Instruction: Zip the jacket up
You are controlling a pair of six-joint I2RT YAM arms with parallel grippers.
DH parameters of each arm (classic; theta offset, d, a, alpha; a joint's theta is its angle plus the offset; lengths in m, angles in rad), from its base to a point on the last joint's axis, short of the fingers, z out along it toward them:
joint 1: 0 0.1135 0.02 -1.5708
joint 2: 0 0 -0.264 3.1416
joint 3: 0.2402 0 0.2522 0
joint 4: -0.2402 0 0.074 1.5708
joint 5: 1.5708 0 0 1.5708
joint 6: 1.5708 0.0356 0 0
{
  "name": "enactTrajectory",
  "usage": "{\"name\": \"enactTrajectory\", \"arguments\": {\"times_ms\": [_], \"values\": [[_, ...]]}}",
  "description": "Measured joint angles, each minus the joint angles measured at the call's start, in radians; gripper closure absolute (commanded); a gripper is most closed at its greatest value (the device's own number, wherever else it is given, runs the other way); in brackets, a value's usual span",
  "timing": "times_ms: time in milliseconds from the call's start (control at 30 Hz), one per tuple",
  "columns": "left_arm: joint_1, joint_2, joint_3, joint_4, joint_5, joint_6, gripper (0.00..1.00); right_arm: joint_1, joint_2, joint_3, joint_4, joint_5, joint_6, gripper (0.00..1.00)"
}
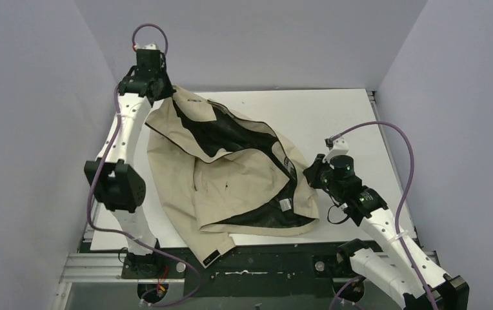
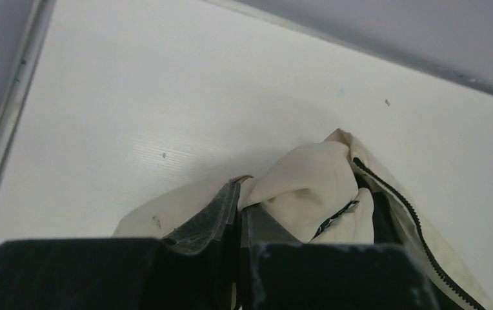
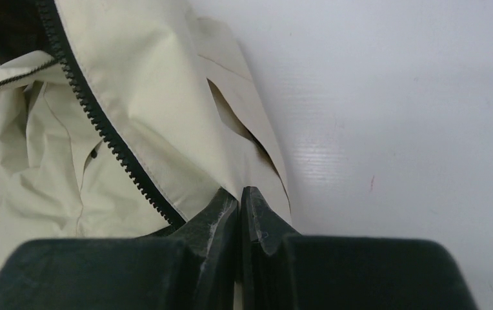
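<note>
Left arm (image 1: pixel 122 139), right arm (image 1: pixel 386 226): jaws closed

Left gripper (image 2: pixel 239 216): at 6 o'clock in the frame; dark fingers (image 2: pixel 208 223) pressed together, pinching beige cloth.
Jacket (image 2: pixel 302 187): bunched beige fold rising from the fingertips toward 1 o'clock; black lining shows in the creases.
Zipper (image 2: pixel 402 206): single row of dark teeth along the fold's edge, running toward 5 o'clock.
Table (image 2: pixel 166 97): white surface from 9 to 2 o'clock.
Wall (image 2: pixel 392 26): grey band at 1 o'clock.
</note>
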Motion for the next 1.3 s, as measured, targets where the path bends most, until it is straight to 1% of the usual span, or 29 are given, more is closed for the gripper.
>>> {"name": "enactTrajectory", "arguments": {"times_ms": [133, 267, 367, 467, 633, 667, 767, 867, 933, 1000, 1100, 1167, 1300], "values": [[0.008, 0.22, 0.12, -0.036, 0.101, -0.006, 1.0, 0.006, -0.013, -0.064, 0.008, -0.018, 0.035, 1.0], [0.007, 0.435, 0.378, -0.101, 0.18, -0.014, 1.0, 0.012, -0.013, -0.094, 0.032, -0.018, 0.069, 1.0], [0.007, 0.537, 0.532, -0.119, 0.211, -0.017, 1.0, 0.013, -0.013, -0.111, 0.063, -0.013, 0.098, 1.0], [0.008, 0.577, 0.579, -0.114, 0.239, -0.017, 1.0, 0.013, -0.009, -0.135, 0.1, 0.003, 0.126, 1.0], [0.013, 0.605, 0.567, -0.068, 0.282, -0.015, 1.0, 0.013, 0.07, -0.151, 0.185, 0.027, 0.161, 1.0], [0.014, 0.616, 0.567, -0.055, 0.29, -0.013, 0.97, 0.013, 0.093, -0.151, 0.204, 0.026, 0.163, 1.0], [0.017, 0.675, 0.598, -0.04, 0.311, -0.002, 0.78, 0.015, 0.183, -0.151, 0.273, -0.002, 0.168, 1.0], [0.024, 0.735, 0.611, -0.034, 0.328, 0.011, 0.56, 0.029, 0.247, -0.151, 0.323, -0.034, 0.174, 1.0], [0.031, 0.758, 0.61, -0.047, 0.328, 0.017, 0.46, 0.039, 0.273, -0.151, 0.343, -0.045, 0.179, 1.0], [0.039, 0.761, 0.602, -0.071, 0.313, 0.025, 0.42, 0.045, 0.283, -0.151, 0.355, -0.05, 0.182, 1.0], [0.048, 0.735, 0.574, -0.078, 0.277, 0.029, 0.37, 0.046, 0.282, -0.151, 0.359, -0.046, 0.182, 1.0], [0.05, 0.693, 0.526, -0.083, 0.256, 0.029, 0.34, 0.046, 0.278, -0.151, 0.352, -0.032, 0.179, 1.0], [0.034, 0.558, 0.433, -0.104, 0.193, 0.029, 0.32, 0.045, 0.249, -0.136, 0.305, 0.021, 0.155, 1.0]]}}
